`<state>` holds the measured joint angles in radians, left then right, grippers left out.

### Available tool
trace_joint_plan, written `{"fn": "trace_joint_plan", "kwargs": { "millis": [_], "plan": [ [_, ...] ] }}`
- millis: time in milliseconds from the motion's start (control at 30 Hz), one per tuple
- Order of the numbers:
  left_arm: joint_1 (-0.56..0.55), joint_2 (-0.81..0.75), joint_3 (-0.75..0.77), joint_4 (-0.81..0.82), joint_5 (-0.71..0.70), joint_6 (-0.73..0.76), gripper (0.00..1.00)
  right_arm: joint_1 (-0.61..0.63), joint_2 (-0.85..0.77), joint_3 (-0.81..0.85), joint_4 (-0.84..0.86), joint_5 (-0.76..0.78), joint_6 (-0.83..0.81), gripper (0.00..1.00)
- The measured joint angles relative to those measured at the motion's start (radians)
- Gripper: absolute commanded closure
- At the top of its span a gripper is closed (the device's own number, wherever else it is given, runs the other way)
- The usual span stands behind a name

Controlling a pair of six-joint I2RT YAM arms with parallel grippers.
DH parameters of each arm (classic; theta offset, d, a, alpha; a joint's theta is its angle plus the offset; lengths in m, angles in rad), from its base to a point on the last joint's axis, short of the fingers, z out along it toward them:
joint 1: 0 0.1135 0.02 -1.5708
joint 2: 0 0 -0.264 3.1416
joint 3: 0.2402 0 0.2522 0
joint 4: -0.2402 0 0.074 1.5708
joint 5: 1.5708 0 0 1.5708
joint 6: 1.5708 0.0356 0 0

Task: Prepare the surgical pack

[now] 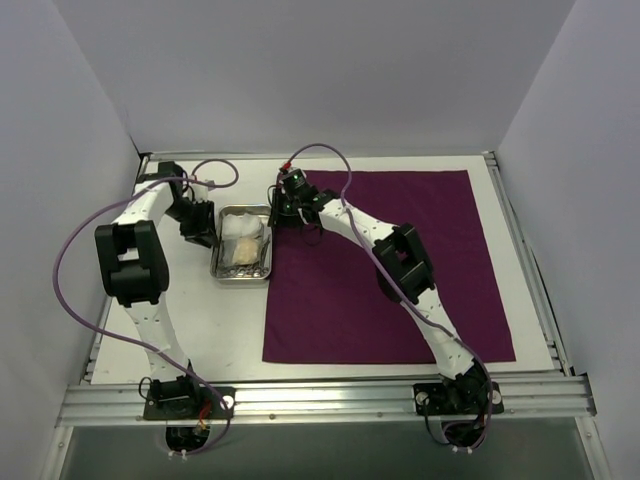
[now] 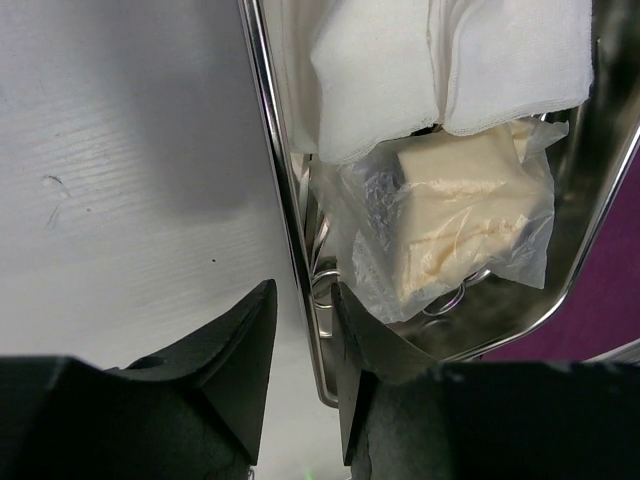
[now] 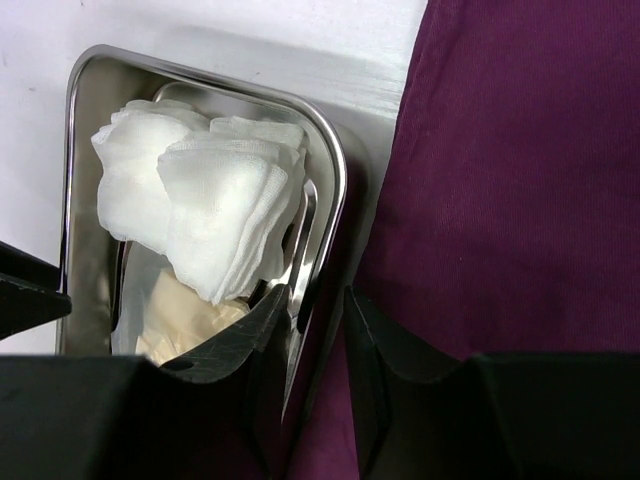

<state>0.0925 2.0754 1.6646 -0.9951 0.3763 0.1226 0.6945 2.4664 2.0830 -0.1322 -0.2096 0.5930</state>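
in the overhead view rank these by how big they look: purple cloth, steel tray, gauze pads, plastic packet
1. purple cloth
2. steel tray
3. gauze pads and plastic packet: they look about alike inside the tray, too close to rank.

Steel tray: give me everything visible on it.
The tray is a small, shiny steel rectangle with rounded corners and a rolled rim, lying flat on the white table beside the cloth's left edge. It holds folded white gauze at the far end, a clear bag with cream contents, and instrument rings beneath. The left gripper straddles its left rim, gap showing; the right gripper straddles the right rim, contact unclear.
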Motion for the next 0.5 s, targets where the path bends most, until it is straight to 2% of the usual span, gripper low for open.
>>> {"fn": "trace_joint_plan", "kwargs": {
  "millis": [267, 500],
  "plan": [
    [0.0, 0.0, -0.008, 0.02, -0.006, 0.001, 0.69, 0.0, 0.0, 0.0, 0.007, 0.008, 0.003, 0.84],
    [-0.011, 0.0, -0.025, 0.042, 0.001, -0.009, 0.87, 0.0, 0.0, -0.02, 0.031, 0.013, 0.037, 0.92]
  ]
}}
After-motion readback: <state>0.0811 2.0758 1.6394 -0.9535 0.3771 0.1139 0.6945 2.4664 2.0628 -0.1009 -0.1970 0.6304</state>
